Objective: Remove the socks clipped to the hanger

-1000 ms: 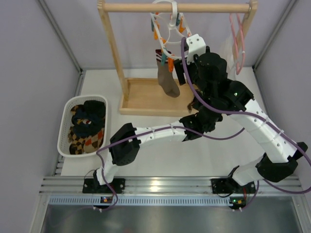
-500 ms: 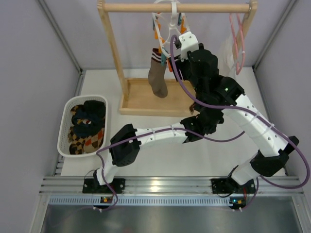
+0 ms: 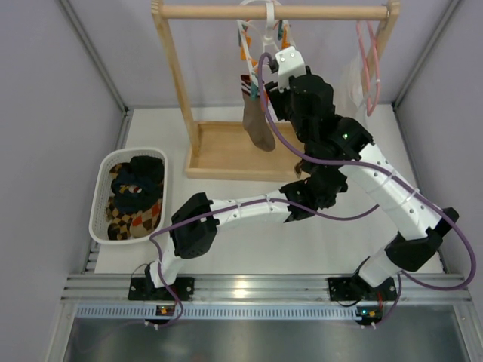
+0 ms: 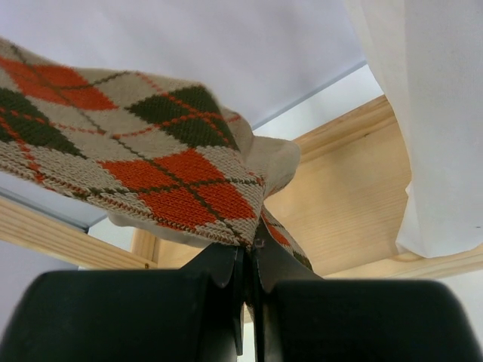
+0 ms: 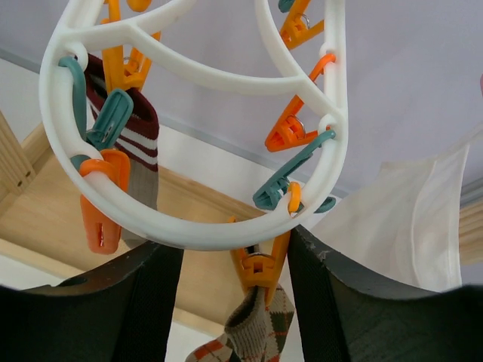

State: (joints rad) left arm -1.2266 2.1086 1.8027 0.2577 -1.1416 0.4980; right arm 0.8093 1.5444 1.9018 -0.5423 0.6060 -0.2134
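Plain walls (image 3: 53, 151) of a pale grey-violet colour close the space on three sides, and thin metal posts (image 3: 94, 56) run along the corners. The table (image 3: 249, 241) is white and matte. At its back stands a wooden rack (image 3: 175, 75) — two posts, a round rail on top and a flat tray base. Along the near edge lies a ribbed aluminium rail (image 3: 302, 286), which carries a bright reflection of light.

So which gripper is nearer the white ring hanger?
Right. The right gripper sits just under the hanger, fingers apart either side of an orange clip; the left gripper is lower, shut on an argyle sock.
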